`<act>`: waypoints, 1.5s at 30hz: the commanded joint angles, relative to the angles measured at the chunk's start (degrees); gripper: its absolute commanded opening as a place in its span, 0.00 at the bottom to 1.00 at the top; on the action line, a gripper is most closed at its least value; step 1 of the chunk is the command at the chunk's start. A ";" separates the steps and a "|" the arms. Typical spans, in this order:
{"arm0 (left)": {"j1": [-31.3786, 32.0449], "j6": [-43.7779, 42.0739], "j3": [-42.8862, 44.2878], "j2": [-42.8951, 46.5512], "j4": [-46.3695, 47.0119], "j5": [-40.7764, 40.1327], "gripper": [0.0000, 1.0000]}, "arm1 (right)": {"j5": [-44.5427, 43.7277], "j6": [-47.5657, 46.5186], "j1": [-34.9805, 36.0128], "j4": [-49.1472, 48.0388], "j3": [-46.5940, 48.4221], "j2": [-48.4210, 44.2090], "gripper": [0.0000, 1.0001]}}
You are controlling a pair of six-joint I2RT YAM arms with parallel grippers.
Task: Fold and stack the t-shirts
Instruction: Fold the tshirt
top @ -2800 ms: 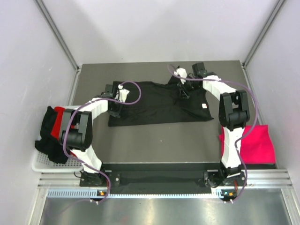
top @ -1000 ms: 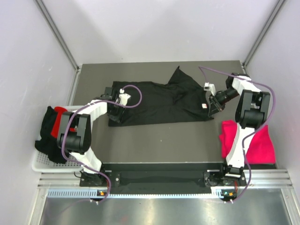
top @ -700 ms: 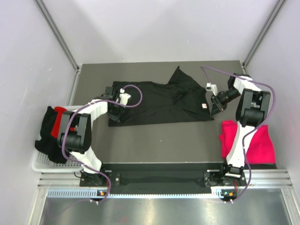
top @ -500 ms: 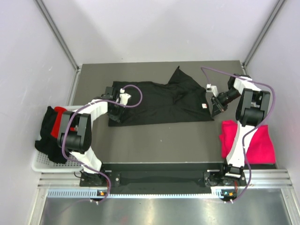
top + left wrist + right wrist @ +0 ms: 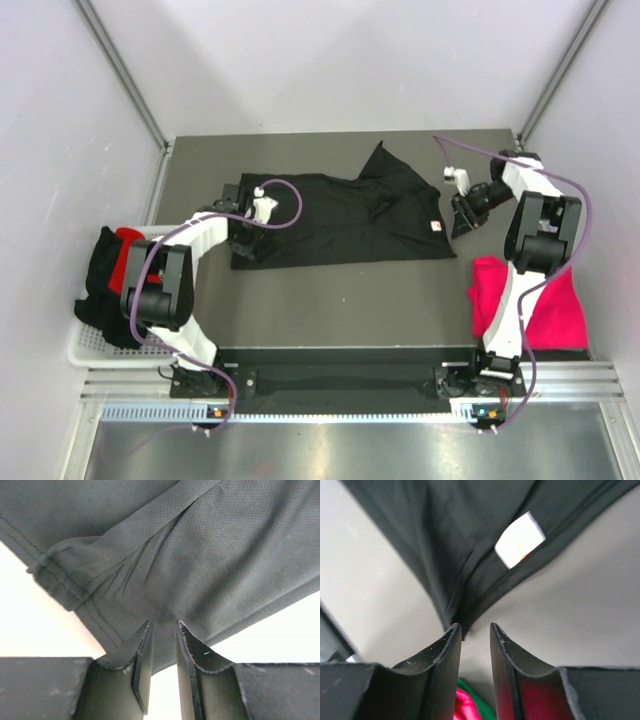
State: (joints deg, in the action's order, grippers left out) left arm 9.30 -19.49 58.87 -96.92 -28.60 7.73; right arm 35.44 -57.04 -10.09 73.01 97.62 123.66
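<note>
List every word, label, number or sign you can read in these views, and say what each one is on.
The white tag on the black t-shirt: it has a small red-orange mark, too blurred to read as text.
Nothing else: no other words, brands, numbers or signs can be read in any view.

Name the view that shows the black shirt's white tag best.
Right wrist: the white tag sits large and close on the black t-shirt. Top external gives only a speck; left wrist shows cloth, no tag.
</note>
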 commanded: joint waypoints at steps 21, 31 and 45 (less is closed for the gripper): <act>-0.25 0.33 -0.95 4.02 1.00 1.68 0.29 | -1.16 18.98 22.21 -15.44 30.78 14.24 0.29; -0.25 0.68 -0.16 4.55 1.00 0.97 0.29 | -3.18 20.99 22.83 -29.36 17.63 5.21 0.31; -0.25 0.68 -1.12 7.01 -0.14 2.47 0.29 | -9.51 20.21 23.01 -39.36 -7.79 -18.71 0.34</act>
State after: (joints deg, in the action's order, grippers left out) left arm 9.19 -19.11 58.06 -92.68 -28.73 8.91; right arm 27.27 -35.99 12.27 35.64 93.08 106.98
